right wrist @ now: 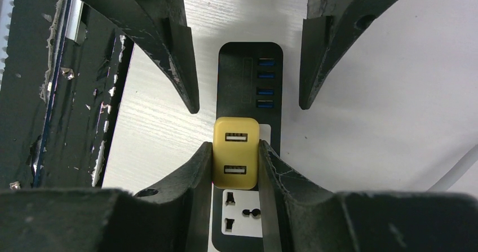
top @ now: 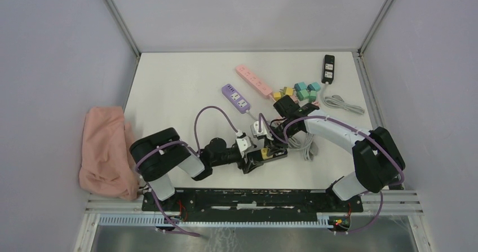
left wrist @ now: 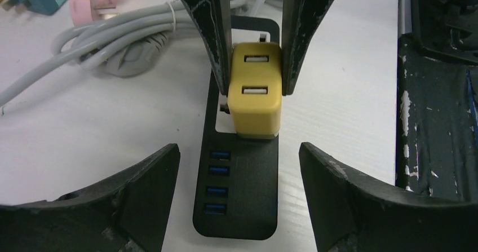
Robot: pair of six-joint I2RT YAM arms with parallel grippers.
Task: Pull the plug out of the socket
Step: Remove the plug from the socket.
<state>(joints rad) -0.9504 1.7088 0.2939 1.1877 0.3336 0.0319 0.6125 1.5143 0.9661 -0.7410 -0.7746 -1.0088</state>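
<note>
apparently ylw plug [right wrist: 235, 153] in blk strip [right wrist: 251, 54]

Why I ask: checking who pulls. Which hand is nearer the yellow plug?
Right. The right hand grips the yellow plug; the left hand stands open astride the black power strip, short of it.

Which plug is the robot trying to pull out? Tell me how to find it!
On the white table, find the black power strip nearest the robot. The yellow plug stands on it, pinched by the right gripper. Other coloured plugs, some yellow too, lie heaped farther back, untouched.
</note>
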